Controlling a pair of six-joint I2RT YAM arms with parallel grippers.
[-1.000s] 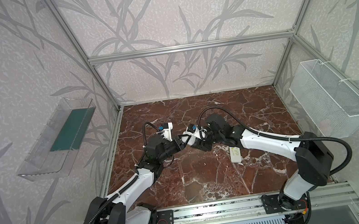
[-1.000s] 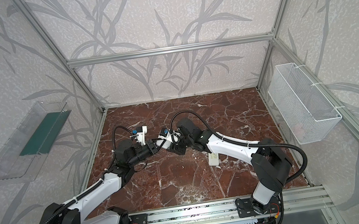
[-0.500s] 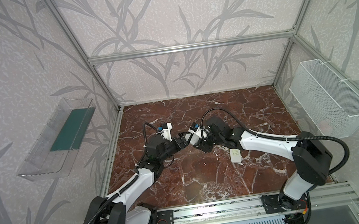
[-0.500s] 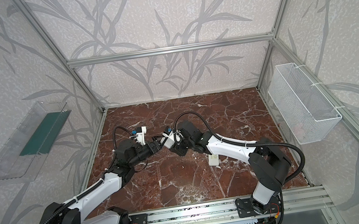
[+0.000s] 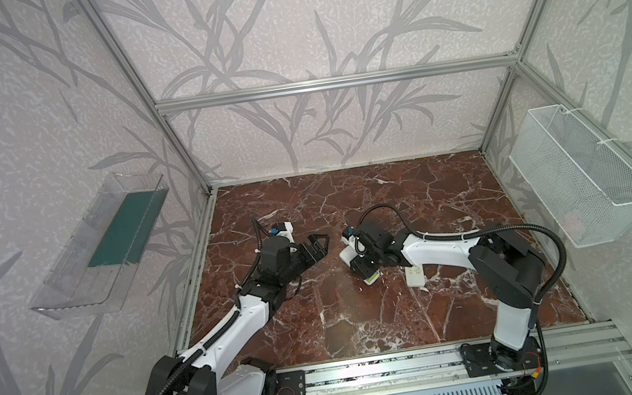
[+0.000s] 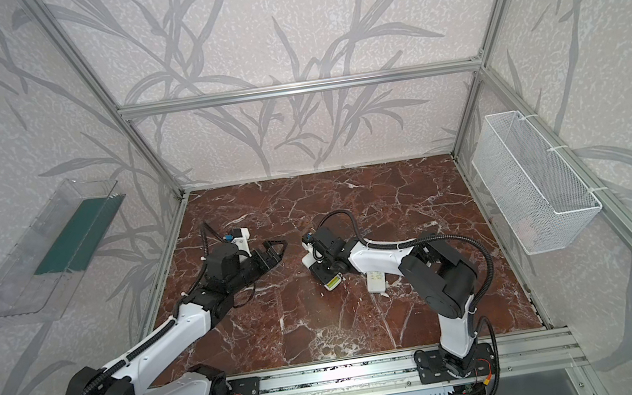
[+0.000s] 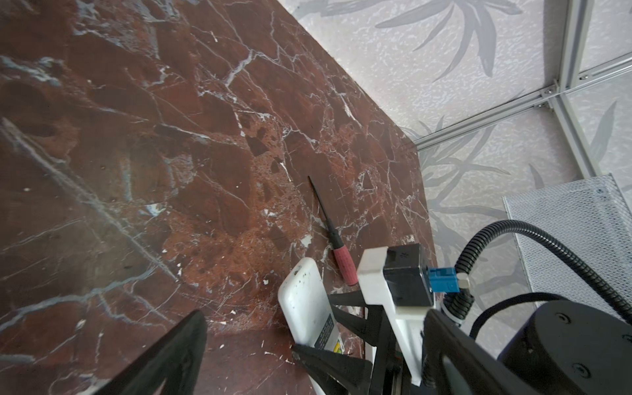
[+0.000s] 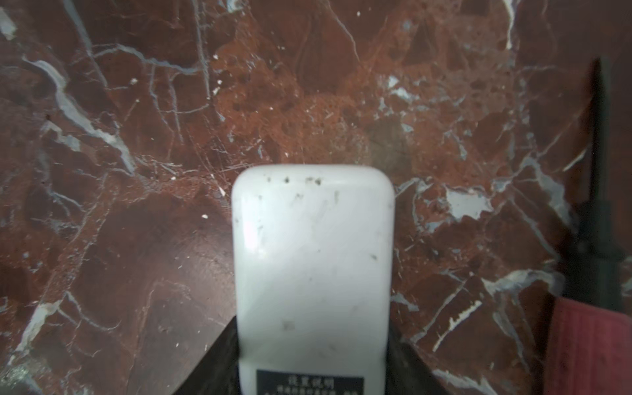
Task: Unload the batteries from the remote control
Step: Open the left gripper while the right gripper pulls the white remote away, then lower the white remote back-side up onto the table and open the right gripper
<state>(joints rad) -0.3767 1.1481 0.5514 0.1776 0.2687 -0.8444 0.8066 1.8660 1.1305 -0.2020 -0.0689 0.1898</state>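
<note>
Your left gripper (image 5: 324, 247) gapes wide, empty. Your right gripper (image 8: 313, 362) clamps the smooth, scuffed white remote (image 8: 313, 260); yellow-green batteries (image 5: 371, 280) show at its five-o'clock end. A ribbed red-handled screwdriver (image 7: 345, 261) lies just beside it.

Desk (image 5: 366, 326) layout. Centre: remote control (image 8: 313, 260) held in the right claw (image 8: 313, 362), batteries (image 5: 371, 279) in its near end. Screwdriver (image 7: 333, 236) on the desk just beside the remote control. Left claw (image 5: 323, 246) apart, to the left of it; small flat piece (image 5: 415, 277) on the desk to its right. Wire basket (image 5: 580, 178) on the right wall.
</note>
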